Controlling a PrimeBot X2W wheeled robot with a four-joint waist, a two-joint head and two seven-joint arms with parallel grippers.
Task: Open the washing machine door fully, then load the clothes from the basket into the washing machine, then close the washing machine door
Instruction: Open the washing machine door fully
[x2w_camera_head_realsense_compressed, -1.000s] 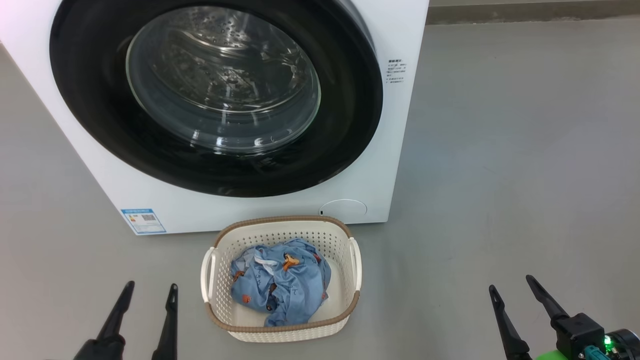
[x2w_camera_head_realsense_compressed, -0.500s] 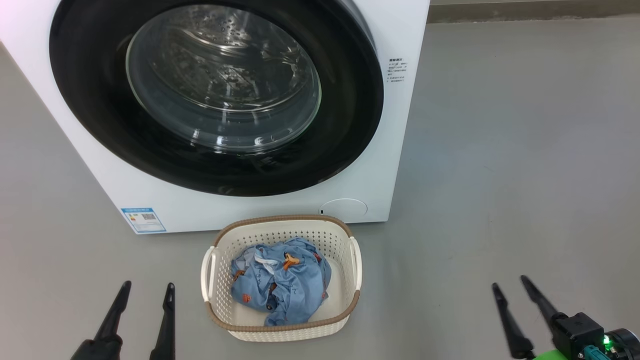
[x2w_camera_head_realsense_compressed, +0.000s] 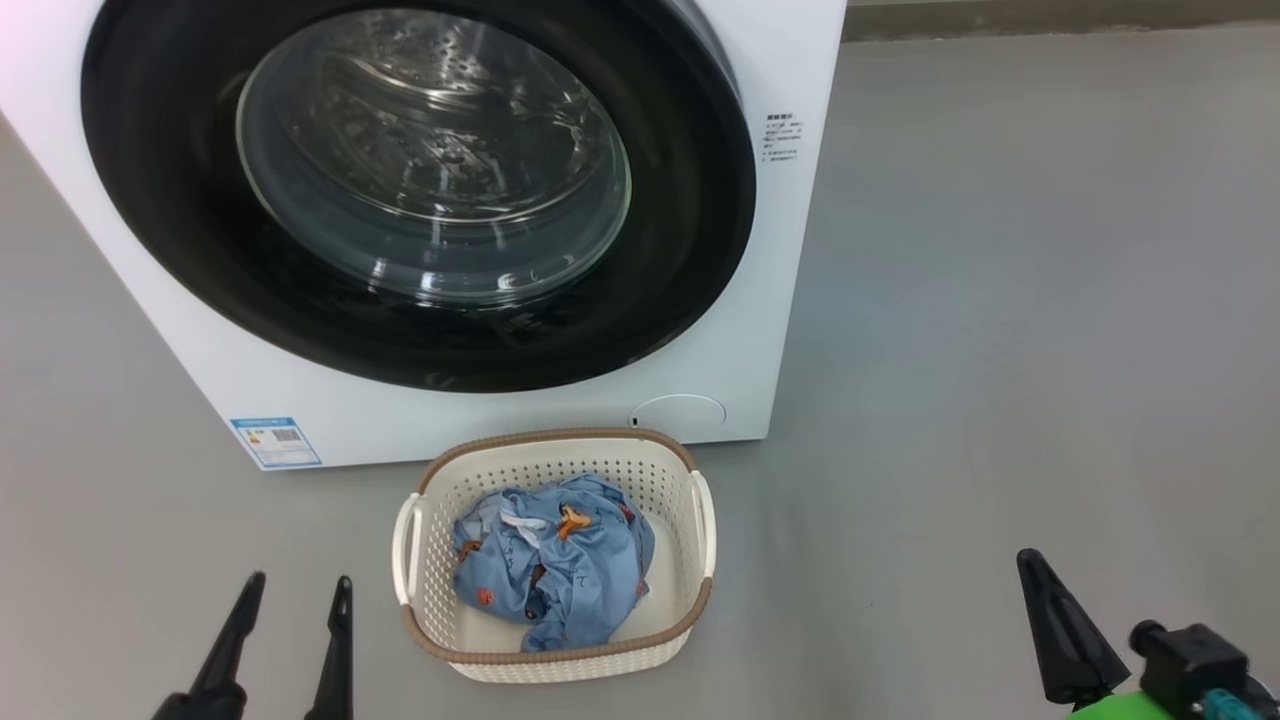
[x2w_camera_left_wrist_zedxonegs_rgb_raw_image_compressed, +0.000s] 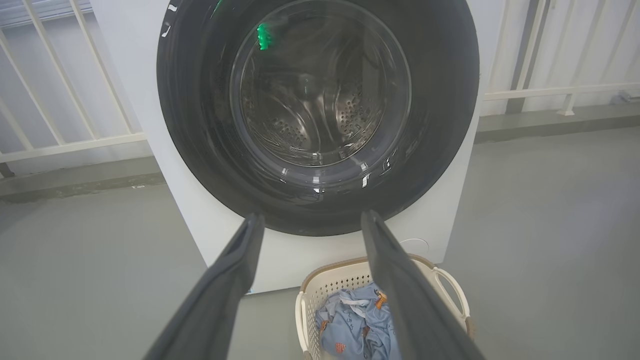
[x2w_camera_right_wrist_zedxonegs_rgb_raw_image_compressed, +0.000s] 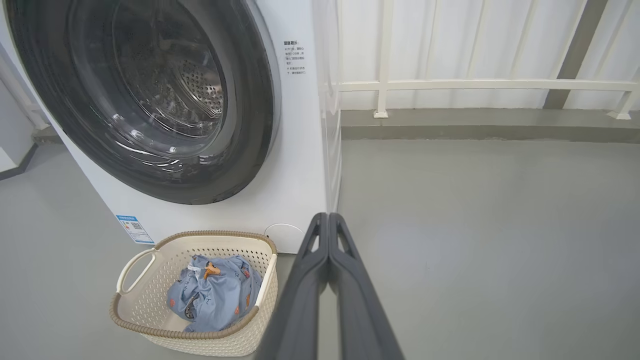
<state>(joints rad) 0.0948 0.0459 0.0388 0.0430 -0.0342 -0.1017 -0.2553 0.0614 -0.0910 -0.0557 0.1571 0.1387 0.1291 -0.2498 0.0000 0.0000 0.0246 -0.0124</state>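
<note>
Nearest me, my left claw (x2w_camera_head_realsense_compressed: 300, 580) hangs with its fingers spread wide and nothing between them. My right claw (x2w_camera_right_wrist_zedxonegs_rgb_raw_image_compressed: 328, 220) is pressed fully closed and also holds nothing. Just ahead, between the two, the basket (x2w_camera_head_realsense_compressed: 555, 437) sits on the floor with the clothes (x2w_camera_head_realsense_compressed: 555, 560) bundled inside. Close behind it stands the washing machine (x2w_camera_head_realsense_compressed: 790, 300), its door (x2w_camera_head_realsense_compressed: 680, 230) shut flat. I judge nothing is done yet: opening, loading and closing all remain.

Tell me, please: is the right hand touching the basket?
Apart. The head view shows a wide stretch of bare grey floor between the shut right hand and the basket.
</note>
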